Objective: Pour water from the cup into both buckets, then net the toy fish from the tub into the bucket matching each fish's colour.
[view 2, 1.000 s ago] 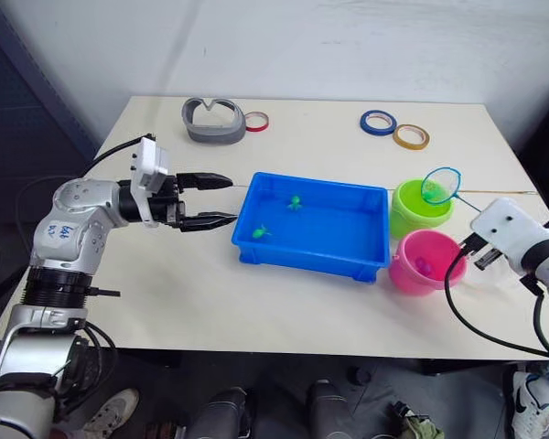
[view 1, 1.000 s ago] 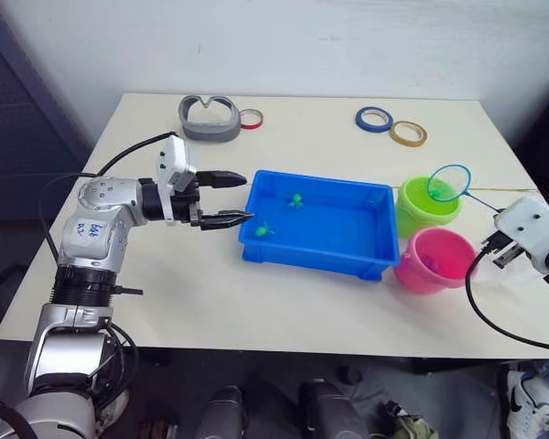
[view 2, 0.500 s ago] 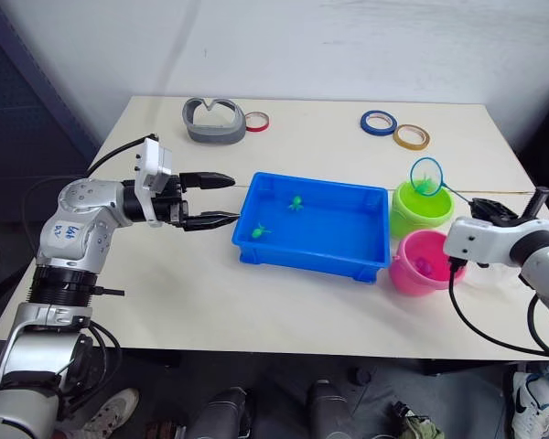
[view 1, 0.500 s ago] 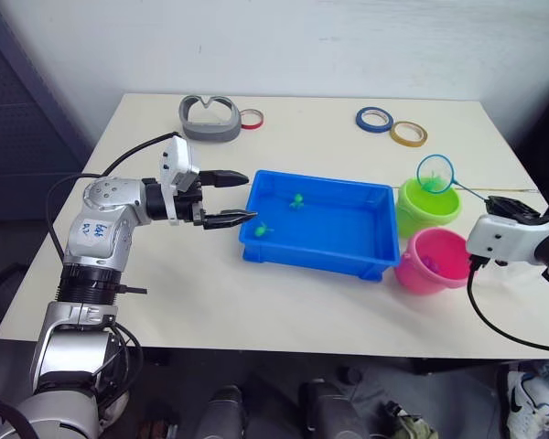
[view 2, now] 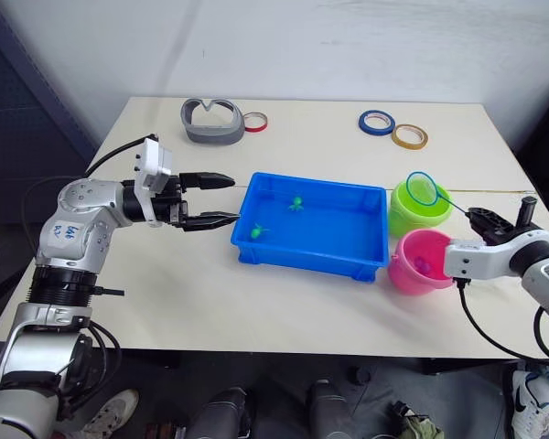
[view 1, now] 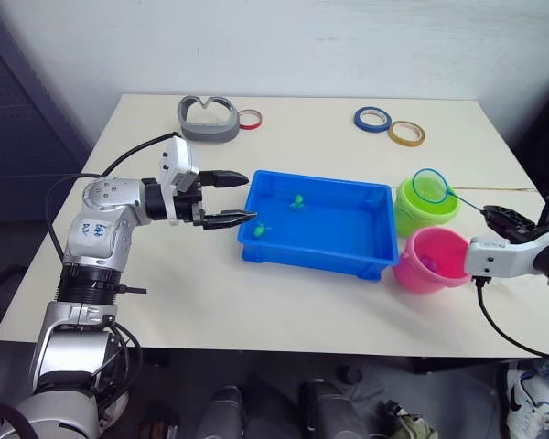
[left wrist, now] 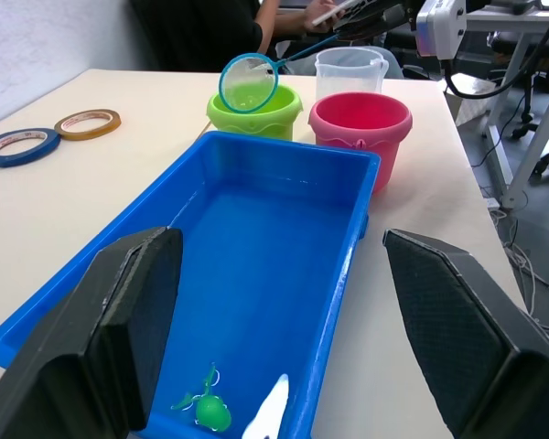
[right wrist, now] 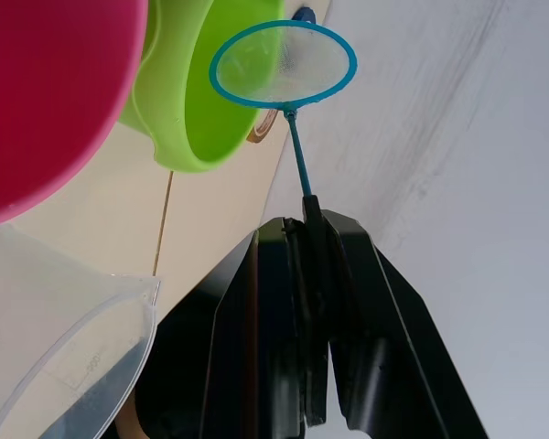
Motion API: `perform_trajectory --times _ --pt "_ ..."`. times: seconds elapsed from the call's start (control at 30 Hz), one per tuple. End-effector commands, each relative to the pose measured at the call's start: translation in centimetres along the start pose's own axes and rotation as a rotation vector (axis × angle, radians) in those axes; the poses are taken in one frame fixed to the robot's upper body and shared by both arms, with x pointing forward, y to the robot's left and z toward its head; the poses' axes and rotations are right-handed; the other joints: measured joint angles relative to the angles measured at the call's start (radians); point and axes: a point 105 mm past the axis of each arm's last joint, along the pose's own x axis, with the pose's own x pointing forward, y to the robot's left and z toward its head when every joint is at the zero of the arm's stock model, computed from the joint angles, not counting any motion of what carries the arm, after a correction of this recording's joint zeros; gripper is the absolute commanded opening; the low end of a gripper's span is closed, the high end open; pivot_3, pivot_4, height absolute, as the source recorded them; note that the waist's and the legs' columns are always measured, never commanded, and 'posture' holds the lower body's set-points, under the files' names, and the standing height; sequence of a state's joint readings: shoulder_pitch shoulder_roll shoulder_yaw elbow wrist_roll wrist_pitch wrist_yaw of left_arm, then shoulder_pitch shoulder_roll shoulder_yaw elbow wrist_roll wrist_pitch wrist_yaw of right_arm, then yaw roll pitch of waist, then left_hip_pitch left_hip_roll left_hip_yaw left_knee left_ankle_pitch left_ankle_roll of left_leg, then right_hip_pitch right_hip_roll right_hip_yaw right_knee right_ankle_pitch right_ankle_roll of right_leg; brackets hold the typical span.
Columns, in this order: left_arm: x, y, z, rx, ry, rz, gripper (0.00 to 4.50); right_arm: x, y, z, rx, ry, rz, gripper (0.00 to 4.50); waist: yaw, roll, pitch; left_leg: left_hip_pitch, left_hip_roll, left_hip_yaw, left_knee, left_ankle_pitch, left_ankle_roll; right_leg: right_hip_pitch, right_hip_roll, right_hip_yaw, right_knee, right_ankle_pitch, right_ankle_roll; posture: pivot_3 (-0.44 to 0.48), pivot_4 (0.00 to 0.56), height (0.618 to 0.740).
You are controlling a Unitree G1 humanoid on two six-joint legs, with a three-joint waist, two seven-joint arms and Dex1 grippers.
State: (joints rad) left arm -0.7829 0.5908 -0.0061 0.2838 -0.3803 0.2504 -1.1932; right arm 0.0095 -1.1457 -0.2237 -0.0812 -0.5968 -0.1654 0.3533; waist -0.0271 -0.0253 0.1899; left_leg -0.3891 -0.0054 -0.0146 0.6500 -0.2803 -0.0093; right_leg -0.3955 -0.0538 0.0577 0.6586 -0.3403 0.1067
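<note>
1. On the table's right half, the right gripper (view 2: 479,218) is clamped on the thin handle of the net (view 2: 421,188), whose blue hoop hangs over the green bucket (view 2: 404,215).
2. The pink bucket (view 2: 419,262) stands touching the green one, at its six o'clock, with small pink fish inside.
3. The clear cup (left wrist: 349,69) sits to the right of the pink bucket, by the right arm.
4. The blue tub (view 2: 314,229) lies mid-table, at nine o'clock from both buckets, with two green fish (view 2: 295,201) in it.
5. At the tub's nine o'clock, the left gripper (view 2: 221,199) hovers with jaws spread wide, holding nothing, just off the tub's end wall.
6. At twelve o'clock, far across the table, lie tape rings (view 2: 392,129) and a grey clip-like piece (view 2: 210,120).
</note>
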Motion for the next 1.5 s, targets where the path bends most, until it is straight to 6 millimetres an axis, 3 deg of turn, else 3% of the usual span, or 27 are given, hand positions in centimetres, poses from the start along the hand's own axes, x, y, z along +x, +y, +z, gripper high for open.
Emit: perform_trajectory --times 0.03,0.2,0.33,0.47,0.73,0.93,1.17,1.5 --pt "-2.0 0.9 1.4 0.030 -0.005 0.058 3.84 -1.1 -3.8 0.2 0.113 -0.005 -0.089 0.00 -0.001 0.000 0.000 0.000 0.000 0.000 0.000 0.000 0.000 0.000 0.000 0.000 0.000 0.000 0.000 0.000 0.150 0.740" --pt "-5.0 2.0 1.1 0.028 0.051 0.144 3.84 -1.3 -6.4 2.1 0.326 -0.078 -0.117 0.00 -0.004 0.000 0.000 0.001 0.002 0.000 0.000 0.000 0.000 0.000 0.003 0.000 0.001 0.000 0.000 0.000 0.150 0.740" --pt "-6.4 2.3 1.2 0.023 0.075 0.174 3.84 -0.7 -6.7 4.2 0.545 -0.173 -0.060 0.00 -0.001 0.000 0.000 0.002 0.003 -0.002 0.000 0.000 -0.001 0.001 0.003 0.000 0.002 0.000 0.000 0.000 0.150 0.740" --pt "-7.4 1.7 0.8 -0.002 0.117 0.183 3.84 0.1 -4.0 7.7 0.907 -0.281 0.186 0.00 0.000 0.000 0.000 0.001 0.002 -0.003 0.000 0.000 -0.001 0.002 0.000 0.001 0.001 0.000 0.000 0.000 0.150 0.740" --pt "-7.5 0.4 0.4 -0.011 0.112 0.195 3.84 0.7 -0.4 13.0 1.263 -0.328 0.533 0.00 0.000 0.000 0.000 0.000 0.001 -0.004 0.000 0.000 0.000 0.001 -0.003 0.000 0.001 0.000 0.000 0.000 0.150 0.740" --pt "-6.7 -0.2 -1.0 -0.012 0.125 0.214 3.84 1.8 0.2 14.8 1.348 -0.316 0.596 0.00 -0.001 0.000 0.000 -0.001 0.001 -0.004 -0.002 0.000 0.000 -0.001 -0.003 0.000 0.001 0.000 0.000 0.000 0.150 0.740" --pt "-7.1 0.9 -2.0 0.018 0.138 0.349 3.84 4.7 1.1 16.8 1.401 -0.277 0.597 0.00 -0.001 0.000 0.000 -0.001 0.000 -0.004 -0.002 0.000 0.000 -0.002 -0.003 0.000 0.001 0.000 0.000 0.000 0.150 0.740" --pt "-7.5 0.9 -1.6 0.030 0.132 0.396 3.84 8.0 0.9 18.4 1.444 -0.253 0.536 0.00 -0.004 0.000 0.000 -0.002 0.000 -0.004 -0.002 0.000 0.000 -0.004 -0.003 -0.001 0.001 0.000 0.000 0.000 0.150 0.740"
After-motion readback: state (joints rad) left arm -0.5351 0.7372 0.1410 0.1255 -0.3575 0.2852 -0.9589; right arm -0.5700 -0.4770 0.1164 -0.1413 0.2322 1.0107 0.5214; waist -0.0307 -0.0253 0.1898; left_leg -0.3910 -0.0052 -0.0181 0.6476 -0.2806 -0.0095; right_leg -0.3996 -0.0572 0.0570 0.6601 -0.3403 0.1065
